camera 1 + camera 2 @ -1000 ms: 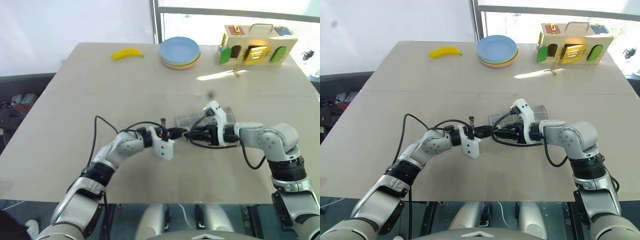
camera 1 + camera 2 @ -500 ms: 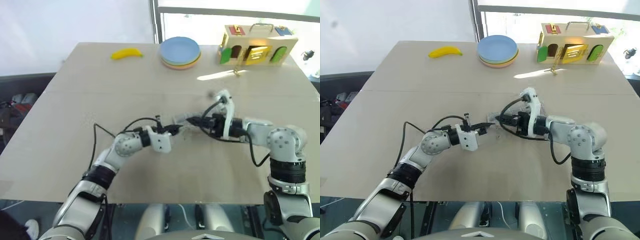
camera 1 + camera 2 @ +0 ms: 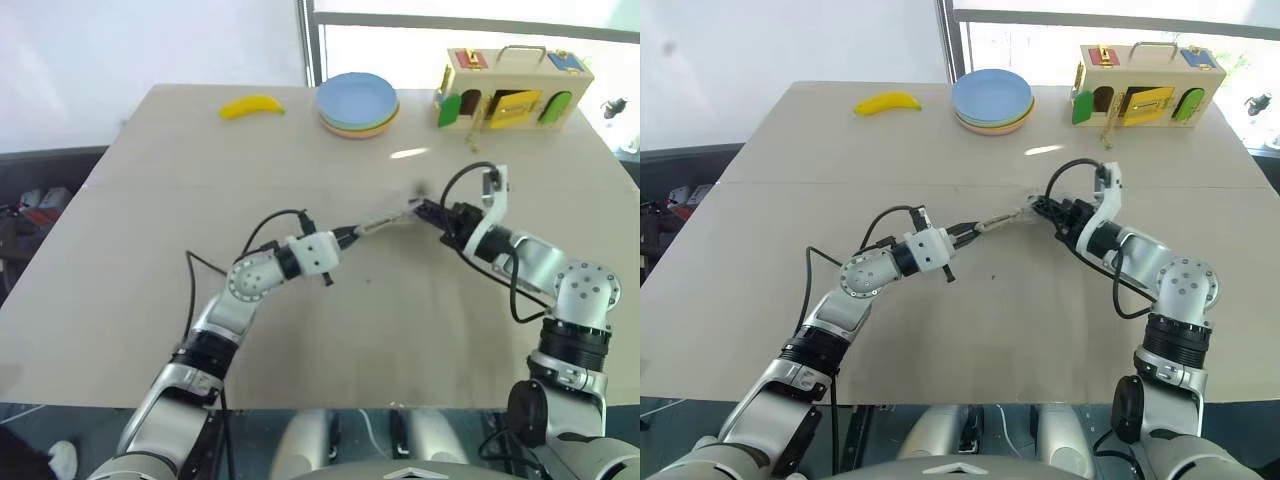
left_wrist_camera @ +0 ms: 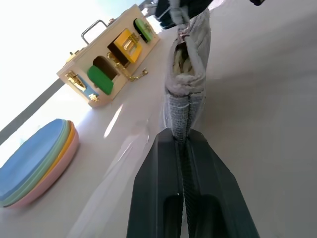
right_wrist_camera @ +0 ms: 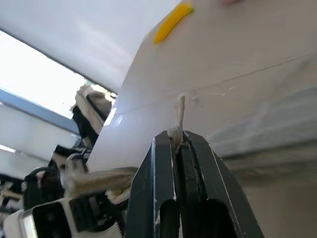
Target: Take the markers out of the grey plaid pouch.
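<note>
The grey plaid pouch point(image 3: 386, 217) hangs folded edge-on between my two grippers, just above the middle of the table. My left gripper point(image 3: 346, 234) is shut on its near-left end. In the left wrist view its fingers point(image 4: 163, 163) pinch the grey fabric, and the pouch point(image 4: 194, 64) shows a slit of olive-tan lining. My right gripper point(image 3: 427, 210) is shut on the far-right end. There the right wrist view shows a pale tab of fabric point(image 5: 178, 115) sticking up between the fingertips. The markers are hidden.
A yellow banana point(image 3: 252, 105) lies at the far left of the table point(image 3: 200, 200). A stack of pastel plates point(image 3: 358, 102) stands at the back middle. A wooden latch box point(image 3: 512, 85) stands at the back right.
Both grippers have risen and drawn apart, the right one swinging to the right. The right gripper has shut on the pouch, which is now off the table.
</note>
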You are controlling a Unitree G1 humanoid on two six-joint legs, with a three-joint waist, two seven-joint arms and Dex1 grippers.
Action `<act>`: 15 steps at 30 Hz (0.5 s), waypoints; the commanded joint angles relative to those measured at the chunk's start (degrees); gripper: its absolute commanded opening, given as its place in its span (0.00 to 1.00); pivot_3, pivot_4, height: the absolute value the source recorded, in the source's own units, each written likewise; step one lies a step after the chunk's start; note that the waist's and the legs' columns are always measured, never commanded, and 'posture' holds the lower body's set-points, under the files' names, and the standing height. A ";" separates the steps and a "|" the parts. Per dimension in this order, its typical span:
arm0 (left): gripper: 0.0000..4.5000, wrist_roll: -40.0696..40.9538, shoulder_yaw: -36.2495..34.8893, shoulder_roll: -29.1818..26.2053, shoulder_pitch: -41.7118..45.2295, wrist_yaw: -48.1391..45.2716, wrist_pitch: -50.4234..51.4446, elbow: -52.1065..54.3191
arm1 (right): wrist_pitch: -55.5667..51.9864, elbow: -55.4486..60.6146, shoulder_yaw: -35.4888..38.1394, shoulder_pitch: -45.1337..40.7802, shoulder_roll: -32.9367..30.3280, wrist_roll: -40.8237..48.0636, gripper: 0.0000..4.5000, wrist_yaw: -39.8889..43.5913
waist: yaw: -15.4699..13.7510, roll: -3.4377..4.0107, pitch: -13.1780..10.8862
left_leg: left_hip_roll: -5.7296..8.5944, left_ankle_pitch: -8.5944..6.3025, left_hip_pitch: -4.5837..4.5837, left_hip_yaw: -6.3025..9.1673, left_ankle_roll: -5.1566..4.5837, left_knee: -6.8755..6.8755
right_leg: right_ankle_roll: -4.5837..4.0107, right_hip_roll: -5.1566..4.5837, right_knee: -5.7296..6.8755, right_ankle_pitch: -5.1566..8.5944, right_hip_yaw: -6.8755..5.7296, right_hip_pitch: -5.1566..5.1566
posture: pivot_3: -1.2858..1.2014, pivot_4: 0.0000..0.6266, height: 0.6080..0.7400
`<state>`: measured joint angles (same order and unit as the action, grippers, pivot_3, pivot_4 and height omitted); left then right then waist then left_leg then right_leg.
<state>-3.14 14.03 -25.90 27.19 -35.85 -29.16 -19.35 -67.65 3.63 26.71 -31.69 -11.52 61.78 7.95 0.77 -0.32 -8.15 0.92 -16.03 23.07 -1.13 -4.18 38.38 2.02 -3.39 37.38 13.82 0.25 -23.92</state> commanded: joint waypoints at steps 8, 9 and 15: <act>0.00 1.51 -5.27 -3.39 -0.52 -0.01 0.51 -1.68 | 12.61 -7.09 7.66 -0.32 -7.70 -2.99 0.00 -1.60 | -0.02 0.00 0.00 | -0.03 0.00 -0.03 -0.05 -0.01 0.01 | 0.00 0.11 0.01 0.00 0.05 0.03 | 0.52 0.24 1.00; 0.00 1.63 -5.32 -3.39 -0.43 -0.25 0.49 -1.63 | 13.74 -7.39 7.64 -0.37 -7.78 -3.23 0.00 -1.53 | -0.03 0.00 0.00 | -0.03 0.00 -0.04 -0.06 -0.01 0.01 | 0.00 0.11 0.01 0.00 0.05 0.03 | 0.52 0.24 1.00; 0.00 3.08 -4.75 -2.44 0.23 -2.19 1.21 -0.34 | 13.73 -3.00 2.01 2.23 -10.82 -4.91 0.26 4.41 | -0.11 0.01 -0.01 | -0.04 0.00 -0.04 -0.11 -0.01 0.01 | 0.01 0.15 0.01 0.00 0.09 0.03 | 0.52 0.24 1.00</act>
<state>-1.59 10.70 -28.04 26.80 -37.61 -28.19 -20.96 -54.71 -3.10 29.91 -29.46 -21.04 57.05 9.69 0.66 -0.31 -8.16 0.88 -16.03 23.04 -1.24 -4.20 38.40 2.03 -3.24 37.38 13.82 0.33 -23.90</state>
